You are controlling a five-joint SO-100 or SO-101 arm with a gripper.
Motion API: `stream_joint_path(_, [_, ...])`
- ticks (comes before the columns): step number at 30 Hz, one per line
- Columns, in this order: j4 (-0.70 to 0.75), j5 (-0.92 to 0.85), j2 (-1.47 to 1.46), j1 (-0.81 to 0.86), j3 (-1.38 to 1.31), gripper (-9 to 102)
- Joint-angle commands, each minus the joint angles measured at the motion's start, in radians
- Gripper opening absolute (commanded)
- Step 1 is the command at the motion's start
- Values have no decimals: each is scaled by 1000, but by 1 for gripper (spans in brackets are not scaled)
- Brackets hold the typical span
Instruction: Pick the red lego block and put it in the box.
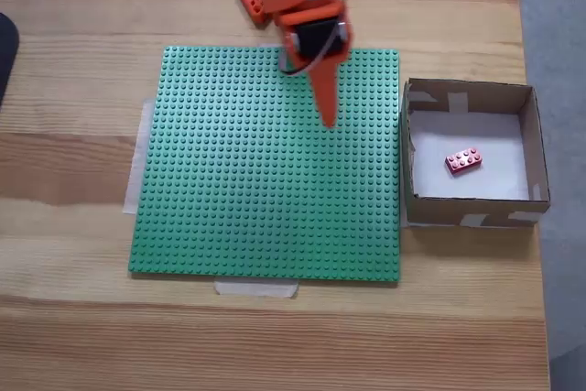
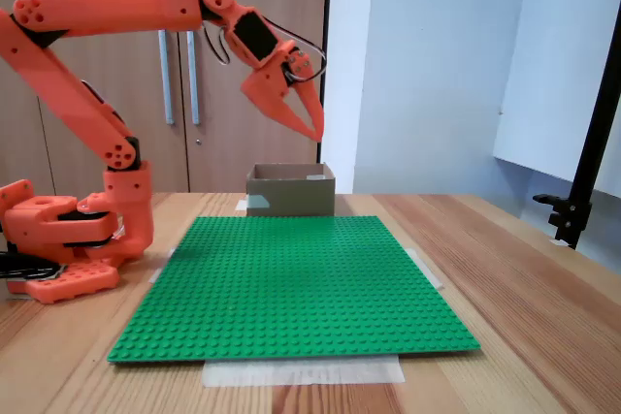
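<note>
In a fixed view from above, the red lego block (image 1: 463, 161) lies flat on the white floor of the box (image 1: 532, 139), at the right edge of the green baseplate (image 1: 238, 190) on the tabletop (image 1: 82, 336). The fingers (image 1: 328, 114) hang over the baseplate, clenched and empty.

In a fixed view from the side, the fingers (image 2: 312, 129) sit high above the baseplate (image 2: 291, 288), in front of the box (image 2: 291, 193). Placement appears complete; retract the arm on a raised path, clear of the box walls.

one red lego block (image 1: 463, 161), one box (image 1: 469, 95), one baseplate (image 1: 238, 180)
</note>
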Motion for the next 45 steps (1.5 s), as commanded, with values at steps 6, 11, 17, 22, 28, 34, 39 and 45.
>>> stream_joint_path(6, [-121,-5,219,109,202,-1])
stream_joint_path(11, [-175,-9,345,153,348,-1])
stream_joint_path(17, [-215,-58,472,186,505,-1])
stream_joint_path(22, [-225,-72,541,213,595,-1])
stream_joint_path(28, [-244,-69,614,242,693,-1])
stream_joint_path(34, [-249,-74,727,264,802,-1])
stream_joint_path(39, [-216,-64,747,267,841,-1])
stream_joint_path(45, [-224,-58,801,290,914,-1])
